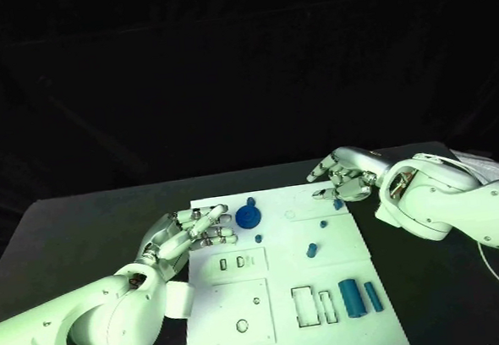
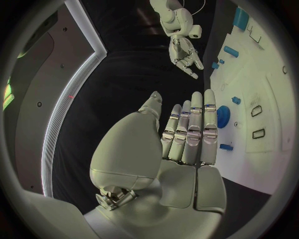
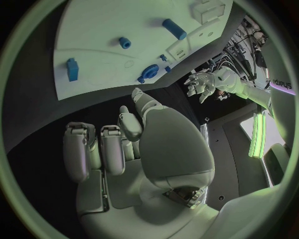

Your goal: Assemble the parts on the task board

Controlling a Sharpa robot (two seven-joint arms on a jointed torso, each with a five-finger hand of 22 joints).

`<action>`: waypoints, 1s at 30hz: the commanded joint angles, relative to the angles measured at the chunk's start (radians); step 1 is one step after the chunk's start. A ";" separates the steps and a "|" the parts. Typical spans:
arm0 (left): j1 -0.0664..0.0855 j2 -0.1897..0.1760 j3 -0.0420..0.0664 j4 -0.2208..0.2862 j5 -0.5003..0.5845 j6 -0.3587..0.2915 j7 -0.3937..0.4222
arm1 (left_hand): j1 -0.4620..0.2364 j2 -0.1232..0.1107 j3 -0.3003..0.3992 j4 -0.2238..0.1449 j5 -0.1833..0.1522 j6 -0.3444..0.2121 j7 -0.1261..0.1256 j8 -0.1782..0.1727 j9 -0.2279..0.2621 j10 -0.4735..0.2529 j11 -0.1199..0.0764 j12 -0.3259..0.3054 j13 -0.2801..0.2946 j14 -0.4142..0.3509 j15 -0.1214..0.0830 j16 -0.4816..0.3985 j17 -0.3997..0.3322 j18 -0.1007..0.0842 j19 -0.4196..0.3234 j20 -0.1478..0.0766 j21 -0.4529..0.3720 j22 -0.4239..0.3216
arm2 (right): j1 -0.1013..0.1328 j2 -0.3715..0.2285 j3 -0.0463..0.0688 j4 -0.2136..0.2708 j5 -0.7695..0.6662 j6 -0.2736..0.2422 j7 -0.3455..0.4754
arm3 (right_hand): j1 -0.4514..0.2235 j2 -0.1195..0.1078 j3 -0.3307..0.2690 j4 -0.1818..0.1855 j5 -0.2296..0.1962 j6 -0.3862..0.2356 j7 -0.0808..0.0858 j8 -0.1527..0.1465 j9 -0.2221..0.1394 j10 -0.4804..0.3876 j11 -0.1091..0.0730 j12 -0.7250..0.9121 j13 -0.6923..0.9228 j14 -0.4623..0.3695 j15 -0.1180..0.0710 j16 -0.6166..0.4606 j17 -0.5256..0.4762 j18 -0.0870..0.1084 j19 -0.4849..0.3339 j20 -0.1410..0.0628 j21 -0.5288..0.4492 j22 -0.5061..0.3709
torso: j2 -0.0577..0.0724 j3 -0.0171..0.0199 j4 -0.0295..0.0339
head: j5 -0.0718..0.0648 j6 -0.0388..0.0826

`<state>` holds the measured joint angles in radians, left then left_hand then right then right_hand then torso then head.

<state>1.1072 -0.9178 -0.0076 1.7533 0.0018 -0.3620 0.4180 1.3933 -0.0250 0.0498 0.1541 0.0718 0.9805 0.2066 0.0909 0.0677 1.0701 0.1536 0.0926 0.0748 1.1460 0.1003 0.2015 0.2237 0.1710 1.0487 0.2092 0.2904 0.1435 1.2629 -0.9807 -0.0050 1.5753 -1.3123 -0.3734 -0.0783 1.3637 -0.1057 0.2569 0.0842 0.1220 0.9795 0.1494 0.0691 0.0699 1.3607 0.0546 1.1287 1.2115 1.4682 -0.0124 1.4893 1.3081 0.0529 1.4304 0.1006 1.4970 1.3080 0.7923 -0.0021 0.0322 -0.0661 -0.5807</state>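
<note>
Hovering at the left edge of the task board [image 1: 341, 314], the left hand [image 1: 195, 228] held nothing; its fingers [image 2: 193, 129] lay straight and side by side, tips just beside the blue gear-like disc [image 1: 248, 216] just below the middle of the head frame. The right hand [image 1: 342, 176] sat at the board's upper right corner, fingers loosely curled and apart, also empty as far as the views showed.

Judged step: the right hand reaching for a first part, most likely the small blue piece at the board's upper right corner. To do it well, the right hand should spread its fingers before coming down, pinch the piece by its sides, and lift straight. The left hand should stay off the board until a part is up.

Parts lay loose on the board: a small blue piece [image 1: 312, 250] mid-board, another tiny one [image 1: 324, 224] above it, and two blue cylinders [image 1: 351, 295], [image 1: 372, 295] lying side by side at lower right. Board recesses: the rectangular outlined slot [image 1: 313, 305] just left of the cylinders held a pale insert, exact content unclear; the two small slots [image 1: 238, 262] near the left hand looked unfilled. Assembly seemed barely begun.
</note>
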 commanded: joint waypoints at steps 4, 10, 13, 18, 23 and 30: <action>0.000 0.009 0.000 -0.007 -0.005 0.029 0.007 | -0.001 0.012 0.003 -0.009 0.000 0.002 0.002 -0.005 -0.001 0.002 0.002 -0.007 -0.001 0.008 0.001 -0.007 0.003 0.010 0.008 -0.003 -0.006 -0.001 | -0.017 -0.036 -0.008 -0.031 0.043 0.038 0.104 | 0.012 -0.003 0.000 -0.007 0.007 0.007 0.000 0.004 0.000 0.006 0.003 -0.001 -0.001 0.069 -0.001 0.006 0.091 -0.009 0.004 -0.002 0.000 0.068 | -0.008 0.0084 -0.0089 | -0.017 0.003; -0.001 0.011 0.000 -0.011 -0.005 0.029 0.007 | 0.002 0.015 0.004 -0.013 0.000 0.003 0.002 -0.006 0.000 0.003 0.001 -0.008 -0.001 0.009 0.001 -0.008 0.005 0.010 0.009 -0.003 -0.006 -0.001 | -0.039 -0.041 -0.010 -0.073 0.037 0.044 0.114 | 0.013 -0.007 -0.002 -0.010 0.006 0.004 0.000 0.002 -0.001 0.003 0.004 -0.005 -0.003 0.069 -0.001 0.007 0.093 -0.009 0.004 -0.002 0.000 0.068 | -0.007 0.0087 -0.0095 | -0.021 0.008; -0.001 0.012 0.000 -0.012 -0.005 0.029 0.007 | 0.004 0.017 0.005 -0.015 0.000 0.004 0.002 -0.007 0.000 0.003 0.001 -0.009 -0.001 0.009 0.001 -0.008 0.006 0.010 0.009 -0.003 -0.007 -0.001 | -0.050 -0.038 -0.010 -0.095 0.035 0.047 0.116 | 0.013 -0.008 -0.002 -0.010 0.005 0.002 0.001 0.001 -0.002 0.002 0.004 -0.006 -0.005 0.069 -0.001 0.007 0.094 -0.009 0.004 -0.002 0.000 0.068 | -0.007 0.0089 -0.0090 | -0.023 0.009; -0.002 0.014 0.000 -0.015 -0.005 0.030 0.006 | 0.004 0.017 0.005 -0.015 0.000 0.004 0.002 -0.007 0.000 0.003 0.001 -0.009 -0.001 0.009 0.001 -0.008 0.006 0.010 0.009 -0.003 -0.007 -0.001 | -0.061 -0.031 -0.011 -0.122 0.021 0.059 0.112 | 0.012 -0.011 -0.005 -0.012 -0.002 -0.002 0.001 -0.002 -0.003 -0.001 0.005 -0.010 -0.007 0.069 0.000 0.006 0.093 -0.008 0.002 -0.002 -0.002 0.065 | -0.007 0.0090 -0.0067 | -0.023 0.007; -0.003 0.015 0.000 -0.018 -0.005 0.031 0.006 | 0.004 0.017 0.005 -0.015 0.000 0.004 0.002 -0.007 0.000 0.003 0.001 -0.009 -0.001 0.009 0.001 -0.008 0.006 0.010 0.009 -0.003 -0.007 -0.001 | -0.068 -0.021 -0.011 -0.141 0.014 0.058 0.106 | 0.011 -0.012 -0.007 -0.013 -0.007 -0.005 0.002 -0.004 -0.003 -0.003 0.006 -0.015 -0.010 0.069 0.001 0.006 0.092 -0.008 0.000 -0.001 -0.003 0.063 | -0.007 0.0087 -0.0086 | -0.019 0.005; -0.004 0.018 0.000 -0.020 -0.005 0.032 0.005 | 0.004 0.017 0.005 -0.015 0.000 0.004 0.002 -0.007 0.000 0.003 0.001 -0.009 -0.001 0.009 0.001 -0.008 0.006 0.010 0.009 -0.003 -0.007 -0.001 | -0.071 -0.008 -0.011 -0.163 0.011 0.065 0.105 | 0.011 -0.012 -0.007 -0.013 -0.009 -0.006 0.002 -0.005 -0.004 -0.005 0.006 -0.018 -0.013 0.069 0.001 0.005 0.091 -0.007 -0.001 -0.001 -0.003 0.062 | -0.008 0.0077 -0.0068 | -0.019 0.000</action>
<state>1.1037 -0.9024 -0.0079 1.7326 0.0017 -0.3518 0.4174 1.3974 -0.0210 0.0527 0.1458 0.0717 0.9805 0.2066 0.0909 0.0677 1.0701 0.1535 0.0889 0.0748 1.1460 0.1003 0.1967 0.2288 0.1711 1.0524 0.2056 0.2904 0.1436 1.1929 -0.9909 -0.0156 1.4142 -1.2855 -0.3277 0.0179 1.3716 -0.1137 0.2499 0.0772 0.1196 0.9794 0.1494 0.0691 0.0674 1.3570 0.0584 1.1143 1.1998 1.4682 -0.0125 1.4932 1.3077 0.0528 1.4304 0.1006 1.4970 1.3078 0.7853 0.0059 0.0249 -0.0863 -0.5782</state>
